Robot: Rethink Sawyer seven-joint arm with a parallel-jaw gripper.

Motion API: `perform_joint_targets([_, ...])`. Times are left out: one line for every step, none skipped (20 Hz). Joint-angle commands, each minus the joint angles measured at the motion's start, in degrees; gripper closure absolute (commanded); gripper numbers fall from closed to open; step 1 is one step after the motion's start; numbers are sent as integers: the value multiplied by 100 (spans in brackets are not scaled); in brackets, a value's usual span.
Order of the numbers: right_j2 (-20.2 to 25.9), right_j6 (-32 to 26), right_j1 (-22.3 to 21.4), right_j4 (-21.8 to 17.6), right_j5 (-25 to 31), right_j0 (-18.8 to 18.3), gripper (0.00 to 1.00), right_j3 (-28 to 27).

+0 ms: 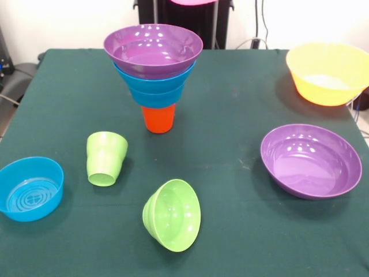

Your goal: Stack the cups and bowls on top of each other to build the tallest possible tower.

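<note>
Looks like a robotics lab or test room, not a home. Table covered edge to edge in flat dark green felt cloth [230, 115], staged like a work surface. Plain white wall [69, 23] behind the far edge. Black machine pedestal [196, 20] stands against the far edge, middle. Loose black cables [262, 26] hang down the wall near the far right corner. Grey equipment [14, 78] sits off the left edge. Glossy plastic bowls and cups in bright toy colours [153, 69] are spread out as test props.
</note>
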Motion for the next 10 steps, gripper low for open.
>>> perform_joint_targets([214,317,388,-722,-109,-140,100,58])
perform_joint_targets([236,293,395,-734,-170,-165,100,78])
perform_joint_targets([270,234,403,-763,-322,-213,100,122])
perform_joint_targets([297,215,406,-795,-403,-237,100,139])
perform_joint_targets([319,189,398,-828,-505,-256,100,185])
perform_joint_targets([339,147,402,-877,-619,-275,100,208])
perform_joint_targets([367,131,385,-896,-739,-292,100,272])
perform_joint_targets([385,93,348,-944,-867,-279,100,335])
perform_joint_targets([402,85,334,-970,-964,-283,100,378])
perform_joint_targets([419,75,325,-996,-1017,-291,100,399])
